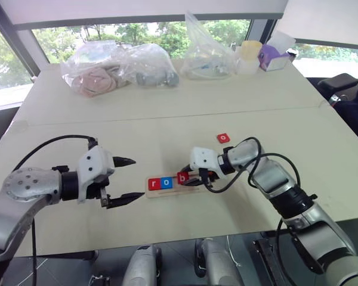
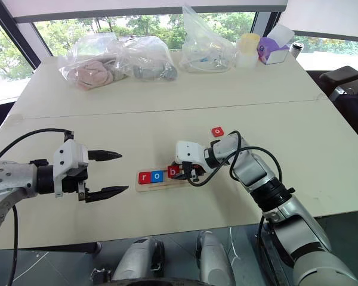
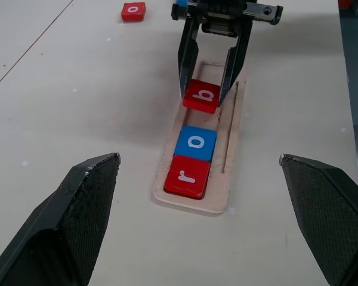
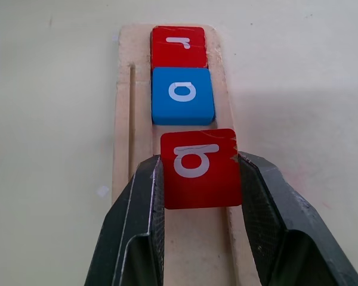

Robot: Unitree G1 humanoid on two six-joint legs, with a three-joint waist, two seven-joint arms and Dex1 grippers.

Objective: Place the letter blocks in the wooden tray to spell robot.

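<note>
The wooden tray lies at the table's middle front. A red "r" block and a blue "o" block lie side by side at its left end. My right gripper is shut on a red "b" block. It holds that block over the tray's slot, just past the blue "o" with a small gap. Another red "o" block lies loose on the table behind the right gripper. Left of the tray, my left gripper stands wide open and holds nothing.
Three clear plastic bags stand along the table's far edge. A pale cup and a purple box are at the far right. A dark chair is beside the table's right edge.
</note>
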